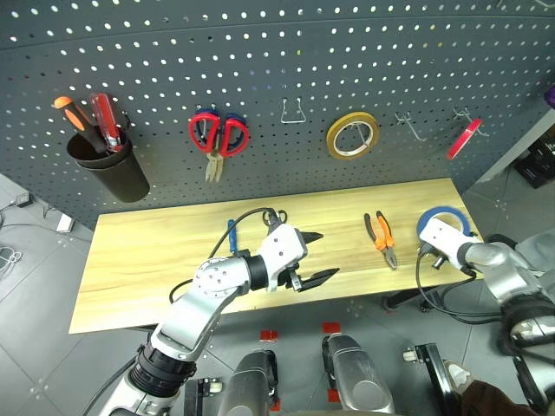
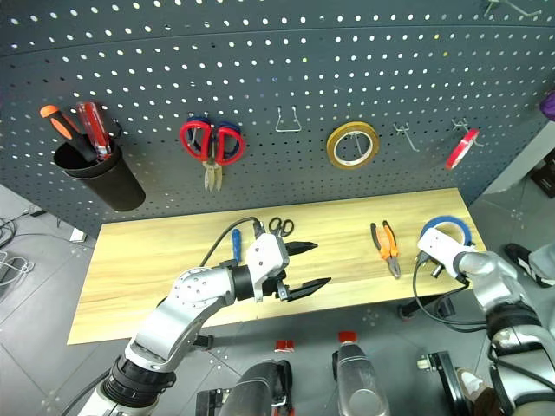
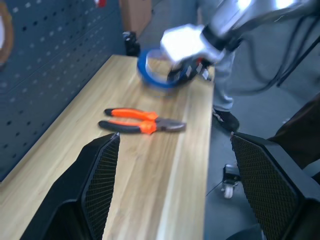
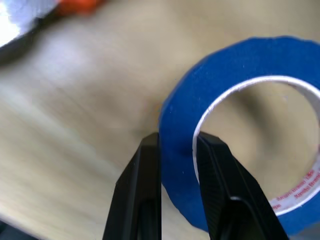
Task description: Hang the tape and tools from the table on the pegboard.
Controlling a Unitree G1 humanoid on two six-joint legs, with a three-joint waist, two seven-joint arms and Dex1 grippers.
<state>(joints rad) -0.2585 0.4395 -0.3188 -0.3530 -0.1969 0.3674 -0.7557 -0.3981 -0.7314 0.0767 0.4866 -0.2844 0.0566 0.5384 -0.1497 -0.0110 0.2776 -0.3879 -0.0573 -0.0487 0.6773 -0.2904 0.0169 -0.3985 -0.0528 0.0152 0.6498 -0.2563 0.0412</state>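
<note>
— Closest to my head camera is my left gripper (image 1: 316, 257), hanging over the front edge of the table (image 1: 147, 260) near its middle, its two black fingers (image 3: 100, 185) spread wide with nothing between them.

— And your right one?

— My right gripper (image 4: 177, 142) is at the table's right end. Its fingers are pinched together on the wall of the blue tape (image 4: 240, 65), one outside the ring and one inside the hollow centre. From my head, the roll (image 1: 444, 213) sits at the right end of the top, near the back corner, partly behind my white wrist.

— Where are the tools?

— The orange-and-black pliers (image 1: 381, 237) lie flat on the wood, just left of the tape and apart from it. The blue-handled screwdriver (image 2: 235, 245) lies near the middle, beside my left forearm, and the black-looped scissors (image 2: 280, 227) rest just behind my left gripper.

— Anything on the pegboard (image 1: 260, 52)?

— Red-looped scissors (image 1: 218, 135) hang left of centre, a yellow-gold roll (image 1: 352, 135) on a hook to their right, a small red roll (image 1: 464, 138) farther right, and a black cup (image 1: 108, 165) at the left holds red and orange screwdrivers (image 1: 97, 120).
</note>
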